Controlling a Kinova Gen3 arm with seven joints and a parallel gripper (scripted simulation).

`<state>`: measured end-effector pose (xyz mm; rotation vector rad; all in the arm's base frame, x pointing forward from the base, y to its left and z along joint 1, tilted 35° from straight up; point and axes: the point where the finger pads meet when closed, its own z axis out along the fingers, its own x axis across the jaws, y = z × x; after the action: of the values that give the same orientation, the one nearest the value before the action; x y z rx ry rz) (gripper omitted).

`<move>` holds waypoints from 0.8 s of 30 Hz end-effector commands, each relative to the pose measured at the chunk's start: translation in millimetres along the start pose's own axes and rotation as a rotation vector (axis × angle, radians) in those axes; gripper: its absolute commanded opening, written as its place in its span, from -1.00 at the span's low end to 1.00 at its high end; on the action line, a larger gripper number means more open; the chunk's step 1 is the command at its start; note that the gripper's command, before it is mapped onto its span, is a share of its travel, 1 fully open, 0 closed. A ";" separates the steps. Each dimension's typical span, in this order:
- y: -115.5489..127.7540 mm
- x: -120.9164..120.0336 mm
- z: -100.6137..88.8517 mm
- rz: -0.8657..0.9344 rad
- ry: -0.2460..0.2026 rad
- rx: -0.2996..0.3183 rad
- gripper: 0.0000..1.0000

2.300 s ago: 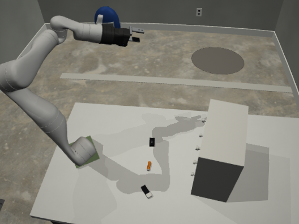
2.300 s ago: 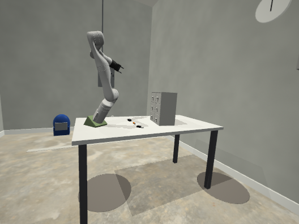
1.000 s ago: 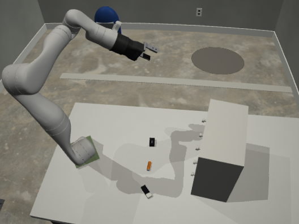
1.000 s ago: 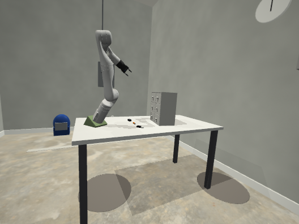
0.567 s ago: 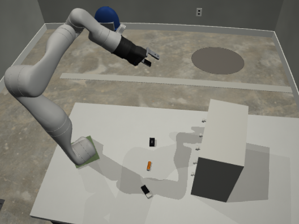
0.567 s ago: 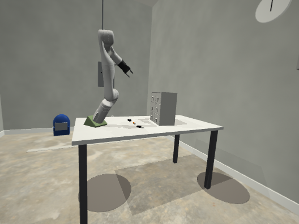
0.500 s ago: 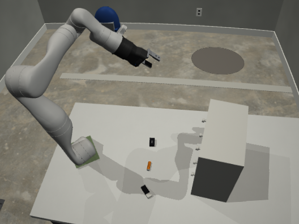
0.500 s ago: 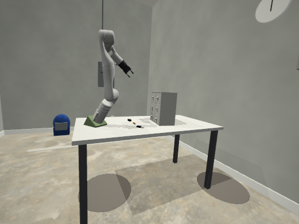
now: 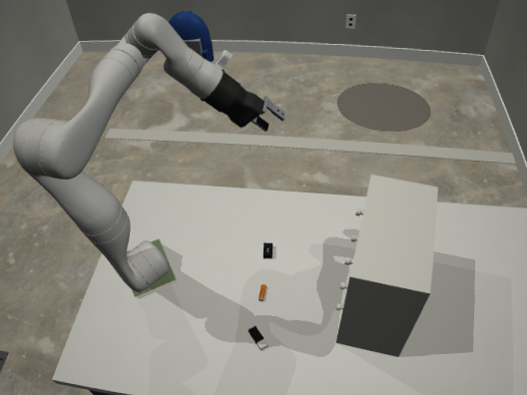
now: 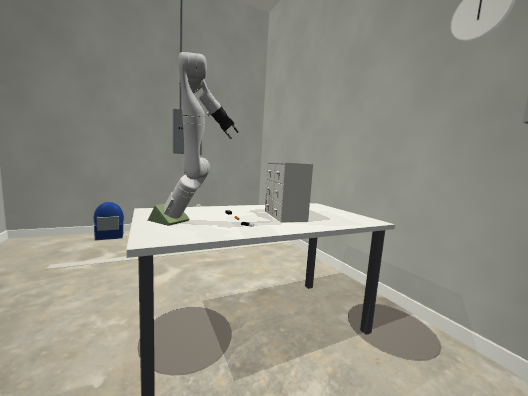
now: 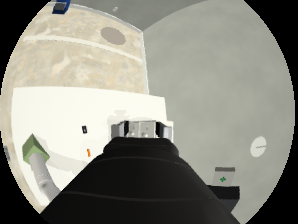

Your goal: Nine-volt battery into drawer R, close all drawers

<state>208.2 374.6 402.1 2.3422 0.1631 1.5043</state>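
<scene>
Fingers (image 9: 266, 116) spread wide, empty, high above the desk (image 9: 200, 214). Nine-volt battery, I judge, is the black block (image 9: 267, 250) mid-desk, well apart from the chest (image 9: 399, 224). I'd open drawer R first, under half its length, w/o shoving the chest.

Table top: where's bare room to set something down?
Bare: the stretch between the green base and the small items, and the near-left corner. Crowded: the strip before the chest, with a black block, orange cell, black-and-white piece.
</scene>
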 end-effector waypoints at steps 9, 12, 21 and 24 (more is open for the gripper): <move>22.1 1.8 11.4 0.008 -0.070 -0.031 1.00; 22.1 1.8 11.4 0.008 -0.070 -0.031 1.00; 36.4 -0.2 16.9 0.005 -0.118 -0.053 1.00; 50.0 -2.7 21.6 0.001 -0.164 -0.071 1.00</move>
<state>218.9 333.6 407.2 2.3790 0.0881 1.3364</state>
